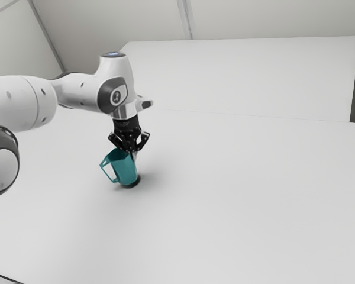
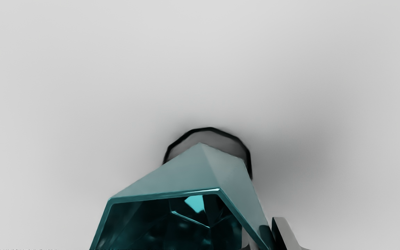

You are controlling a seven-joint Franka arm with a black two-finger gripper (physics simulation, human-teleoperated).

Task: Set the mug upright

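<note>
My gripper [image 1: 134, 155] had the mug [image 1: 125, 168] pinched by its rim wall, 1 finger in, 1 out. It leaned twd the exterior view's left, base [image 1: 132, 184] at the counter [image 1: 225, 207], flush or not unclear. Needed slow leveling, base seated b4 release.

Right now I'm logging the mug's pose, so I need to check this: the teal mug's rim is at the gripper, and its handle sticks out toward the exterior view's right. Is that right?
Not quite. The exterior view shows the handle sticking out toward that view's left. The teal mug does have its rim at the gripper.
</note>
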